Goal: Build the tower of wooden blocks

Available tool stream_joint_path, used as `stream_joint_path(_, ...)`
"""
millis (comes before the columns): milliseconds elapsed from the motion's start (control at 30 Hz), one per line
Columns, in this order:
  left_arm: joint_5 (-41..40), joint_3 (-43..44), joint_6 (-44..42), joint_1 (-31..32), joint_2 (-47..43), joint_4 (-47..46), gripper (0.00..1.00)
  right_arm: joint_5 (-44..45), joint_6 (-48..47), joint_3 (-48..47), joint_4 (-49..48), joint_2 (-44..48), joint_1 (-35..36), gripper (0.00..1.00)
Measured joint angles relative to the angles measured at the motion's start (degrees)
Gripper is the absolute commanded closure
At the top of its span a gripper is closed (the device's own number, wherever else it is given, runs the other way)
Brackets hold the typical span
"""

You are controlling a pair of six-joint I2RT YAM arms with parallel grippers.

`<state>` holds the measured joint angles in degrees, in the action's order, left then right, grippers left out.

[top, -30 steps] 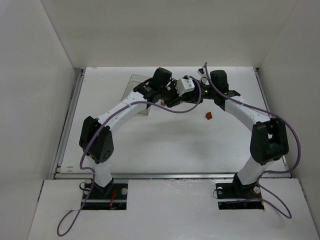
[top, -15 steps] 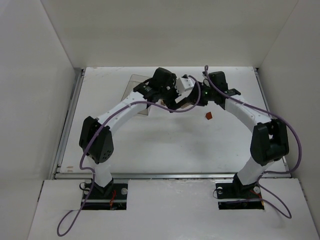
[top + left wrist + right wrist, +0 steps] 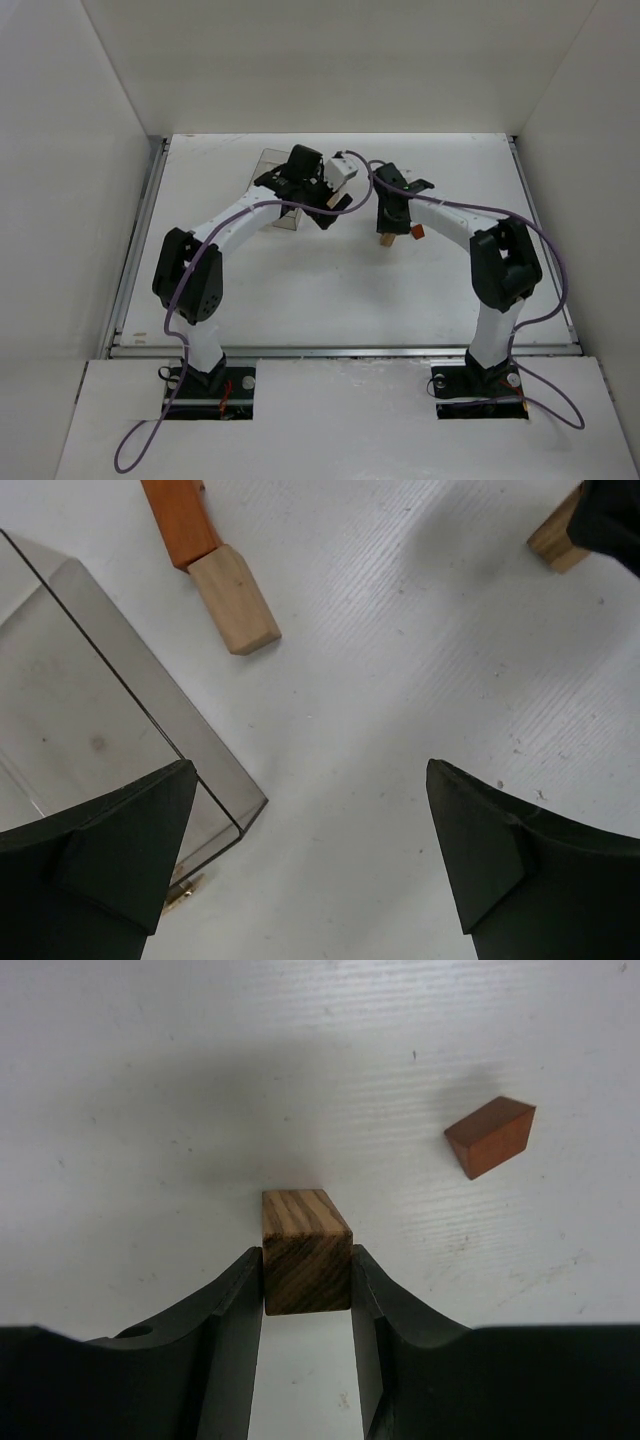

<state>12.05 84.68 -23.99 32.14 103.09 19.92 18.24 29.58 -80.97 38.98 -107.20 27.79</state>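
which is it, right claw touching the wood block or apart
Touching. The right wrist view shows both fingers of the right claw pressed flat against the sides of the wood block, no gap.

Block (image 3: 300, 1222) tan, dark striped grain; wedge (image 3: 490, 1136) reddish-orange; right hand (image 3: 306, 1260) black.

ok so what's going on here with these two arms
The right gripper is shut on a tan wooden block, low over the white table, with a reddish-orange wedge lying loose beside it. The left gripper hangs open by the clear plastic box, near which an orange block and a pale block lie end to end. Nothing is stacked yet.
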Motion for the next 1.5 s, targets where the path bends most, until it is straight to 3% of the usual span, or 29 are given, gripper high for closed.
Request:
stream_joint_path(233, -0.35, 0.92, 6.1, -1.97, -0.55, 0.02, 0.01, 3.43, 0.22, 0.0, 0.85, -0.96, 2.05, 0.99)
stream_joint_path(400, -0.46, 2.49, 6.99, -2.27, -1.55, 1.05, 0.01, 4.72, 0.17, 0.0, 0.9, -1.25, 2.32, 0.82)
stream_joint_path(600, 0.22, 4.42, 7.13, -3.04, -1.92, 1.38, 0.01, 4.68, -1.4, 0.0, 0.46, -1.25, 3.32, 0.81)
stream_joint_path(733, 3.82, 4.85, 7.74, -4.83, -2.01, 3.52, 0.01, 4.7, -4.09, 0.07, -0.37, -1.25, 4.04, 0.72)
stream_joint_path(833, 5.68, 6.16, 8.07, -5.75, -2.01, 5.57, 0.01, 4.7, -6.01, 0.13, -0.98, -1.25, 4.42, 0.62)
stream_joint_path(867, 6.14, 6.69, 8.07, -5.86, -2.01, 6.1, 0.01, 4.7, -6.43, 0.13, -1.07, -1.25, 4.48, 0.53)
stream_joint_path(1033, 5.81, 8.09, 8.04, -5.84, -2.01, 6.93, 0.01, 4.66, -7.65, 0.13, -1.86, -1.22, 4.52, 0.31)
stream_joint_path(1100, 4.26, 8.09, 8.09, -5.7, -2.01, 6.93, 0.01, 4.44, -7.93, 0.13, -2.05, -1.16, 4.52, 0.25)
stream_joint_path(1300, -4.57, 8.09, 8.83, -5.57, -2.01, 5.18, 0.01, 3.93, -8.37, 0.11, -2.01, 1.55, 4.52, 0.19)
stream_joint_path(1500, -23.91, 13.42, 12.68, -5.53, -0.59, 1.18, 0.01, 3.61, -8.92, -0.52, -2.12, 8.02, 4.52, 0.16)
